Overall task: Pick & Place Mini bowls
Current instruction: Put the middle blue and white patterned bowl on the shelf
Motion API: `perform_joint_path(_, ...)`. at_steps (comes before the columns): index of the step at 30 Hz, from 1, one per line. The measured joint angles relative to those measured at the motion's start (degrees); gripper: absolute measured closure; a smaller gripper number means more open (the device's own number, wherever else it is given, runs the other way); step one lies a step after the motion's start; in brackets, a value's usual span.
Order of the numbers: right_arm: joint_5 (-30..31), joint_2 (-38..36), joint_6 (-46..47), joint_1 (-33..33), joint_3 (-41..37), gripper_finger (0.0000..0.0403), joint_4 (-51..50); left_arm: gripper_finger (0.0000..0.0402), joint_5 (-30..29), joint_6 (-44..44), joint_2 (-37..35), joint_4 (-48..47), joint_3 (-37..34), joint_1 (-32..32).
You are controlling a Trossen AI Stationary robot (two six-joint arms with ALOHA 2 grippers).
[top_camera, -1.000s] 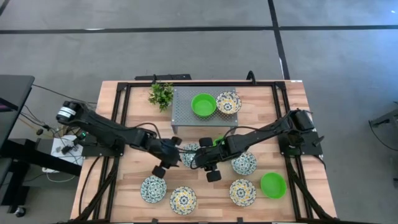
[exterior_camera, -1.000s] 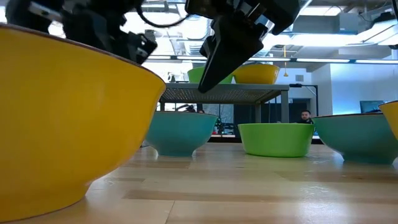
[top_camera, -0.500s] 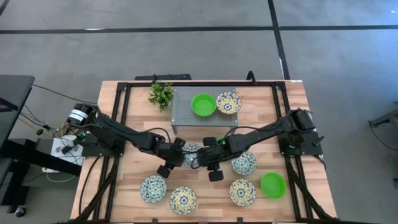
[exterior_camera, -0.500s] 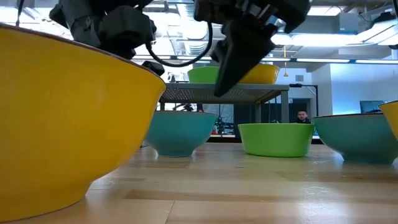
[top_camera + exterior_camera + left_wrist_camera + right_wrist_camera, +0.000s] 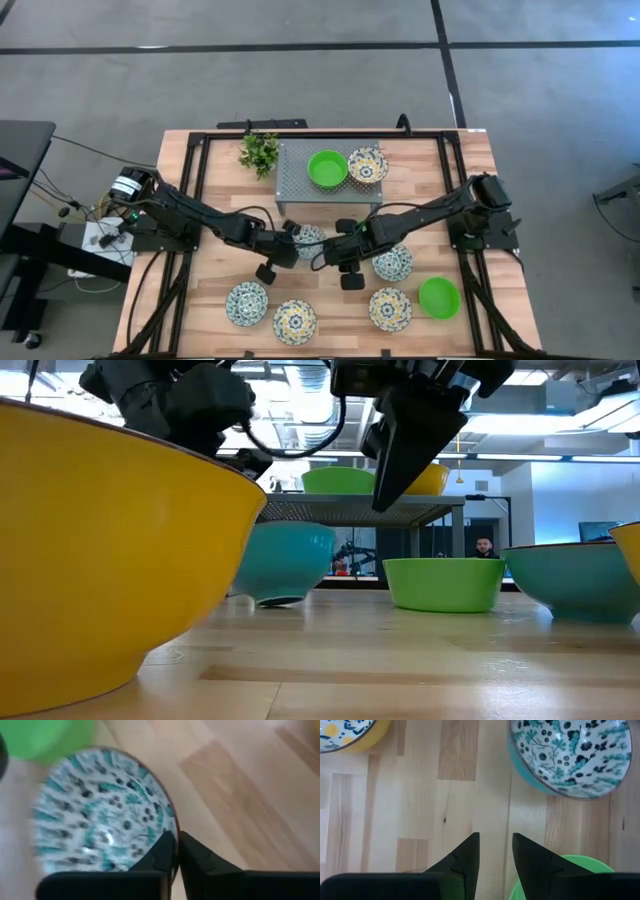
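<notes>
My left gripper (image 5: 292, 240) (image 5: 176, 851) is shut on a white mini bowl with teal flowers and a teal outside (image 5: 309, 240) (image 5: 100, 815) (image 5: 285, 565) at mid-table, in front of the grey stand. My right gripper (image 5: 336, 254) (image 5: 495, 851) hangs open just right of that bowl, above bare wood, touching nothing. A green mini bowl (image 5: 560, 880) (image 5: 443, 582) sits beside its fingers. Two more mini bowls, one green (image 5: 327, 168) and one with yellow flowers (image 5: 367, 164), stand on the stand. My left gripper pinches the teal-flowered bowl's rim (image 5: 169, 827), one finger inside the bowl and one outside, coming from the table's left. The bowl sits tilted, its foot's edge (image 5: 280, 600) on the table and the other side raised.
Several other mini bowls stand along the near half of the table: floral ones (image 5: 246, 302) (image 5: 294, 320) (image 5: 390, 308) (image 5: 392, 262) and a green one (image 5: 438, 297). A plant sprig (image 5: 260, 152) sits left of the stand (image 5: 300, 185). The two grippers are close together.
My left gripper has moved toward the table's right, up to the teal-flowered bowl. That bowl, flat on the table before, now stands tipped with one side lifted. My right gripper has shifted a little toward the table's right.
</notes>
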Motion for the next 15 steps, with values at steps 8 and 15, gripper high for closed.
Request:
perform_joint_path(8, 0.00, 0.00, 0.00, 0.00, 0.00, 0.0291, -0.42, 0.0391, -2.07, -4.49, -5.62, -1.87, -0.45, -1.02)
perform_joint_path(15, 0.02, 0.00, -0.02, 0.00, 0.00, 0.0291, -0.54, 0.0391, -5.41, -7.83, -18.33, -4.18, -0.33, -3.29)
